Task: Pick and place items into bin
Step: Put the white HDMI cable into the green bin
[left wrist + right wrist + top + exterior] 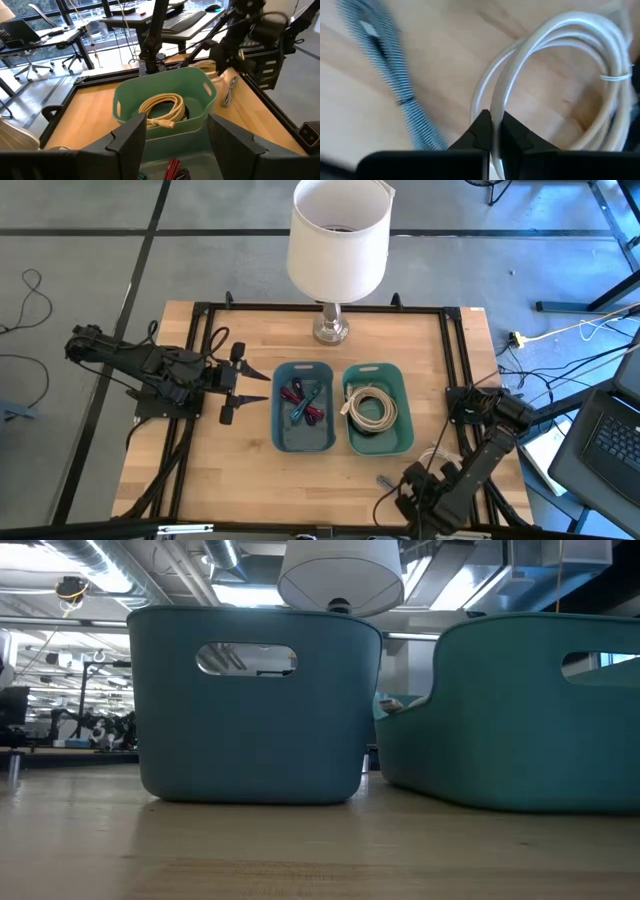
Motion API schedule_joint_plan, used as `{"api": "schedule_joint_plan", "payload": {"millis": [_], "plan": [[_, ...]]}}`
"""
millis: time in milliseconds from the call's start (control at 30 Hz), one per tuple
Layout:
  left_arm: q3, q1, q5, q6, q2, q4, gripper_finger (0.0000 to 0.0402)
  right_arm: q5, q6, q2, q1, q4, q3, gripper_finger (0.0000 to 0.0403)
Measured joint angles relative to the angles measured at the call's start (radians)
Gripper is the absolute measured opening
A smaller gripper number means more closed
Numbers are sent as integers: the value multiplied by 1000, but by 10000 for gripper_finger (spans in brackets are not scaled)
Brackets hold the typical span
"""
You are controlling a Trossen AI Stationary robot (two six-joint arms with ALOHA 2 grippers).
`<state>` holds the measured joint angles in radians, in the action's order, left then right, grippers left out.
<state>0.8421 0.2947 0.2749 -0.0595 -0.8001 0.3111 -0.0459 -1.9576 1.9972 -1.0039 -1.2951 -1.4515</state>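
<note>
I see 2 bins side by side at the desk's middle: a blue bin (303,442) and, just beside it toward the right edge, a green bin (378,438). The blue bin holds red strap pieces (296,392) and a teal piece (308,403); the green bin holds 1 coiled white cable (372,409).

My right gripper (494,131) is low at the desk's near right corner, fingers pinched tight on a strand of another coiled white cable (560,60) that it is lifting off the bare wood. A grey bundled cable lies on the wood just beside it, apart from the coil.

My left gripper (232,384) hovers near the left edge, level with the blue bin's left wall, fingers (131,137) half open and holding nothing.

A white-shaded lamp (338,240) stands at the far edge, behind the gap between the bins. Open wood shows between the left gripper and the blue bin, and along the near edge in front of both bins. A black frame rail (455,350) runs along the right edge.
</note>
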Motion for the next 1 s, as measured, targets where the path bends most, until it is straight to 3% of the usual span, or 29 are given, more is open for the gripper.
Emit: {"api": "schedule_joint_plan", "payload": {"millis": [267,400,700,1000], "plan": [[0,0,0,20,0,8,205,-93,-28,-2,-5,-270,-277,15],[0,0,0,20,0,8,205,-202,29,-3,-5,-276,-371,15],[0,0,0,20,0,8,205,-546,352,-4,71,-277,-486,15],[0,0,0,20,0,7,205,-618,787,-4,282,-275,-516,15]]}}
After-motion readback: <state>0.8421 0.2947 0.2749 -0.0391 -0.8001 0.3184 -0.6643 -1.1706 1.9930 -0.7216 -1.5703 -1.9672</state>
